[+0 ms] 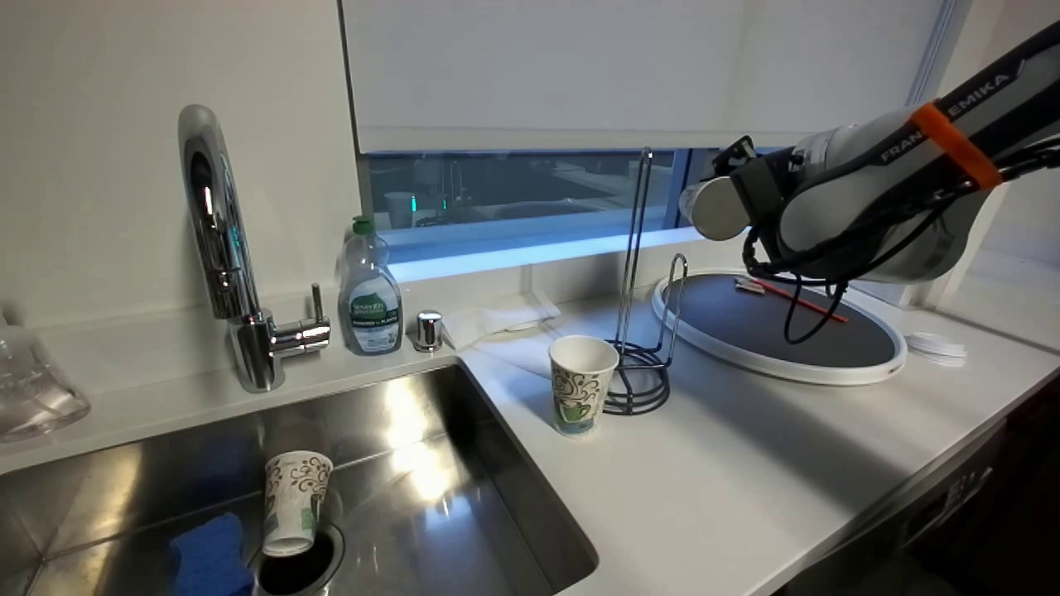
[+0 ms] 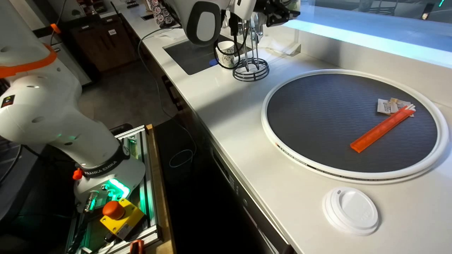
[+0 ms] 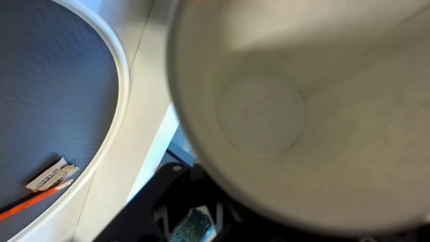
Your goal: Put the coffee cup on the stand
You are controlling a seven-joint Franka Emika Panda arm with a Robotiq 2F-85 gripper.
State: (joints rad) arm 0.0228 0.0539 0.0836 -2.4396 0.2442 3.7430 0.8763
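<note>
Though apparently against the coffee cup (image 1: 717, 209), fingers (image 3: 168, 183) mostly hidden.

A: Mostly smooth, rounded white shell (image 2: 53, 102) tbh, dotted with small grey oval recesses (image 2: 37, 119). Any markings?

B: Yep, white FRANKA EMIKA lettering (image 2: 102, 168) on a curved black collar (image 2: 121, 159). Spotted FRAN and EMIKA on a black stripe (image 1: 977, 97) along the pale forearm (image 1: 836, 219) too, split by a bright orange strap (image 1: 958, 145). Plus a wide orange band (image 2: 26, 67) round a thick white link (image 2: 14, 38).

A: Noticed those thin black cables (image 1: 778, 268)?

B: Yeah, looped under the forearm. Blocky black gripper (image 1: 735, 172) as well, and a glowing green light (image 2: 119, 188) on the rounded white base (image 2: 132, 176).
</note>
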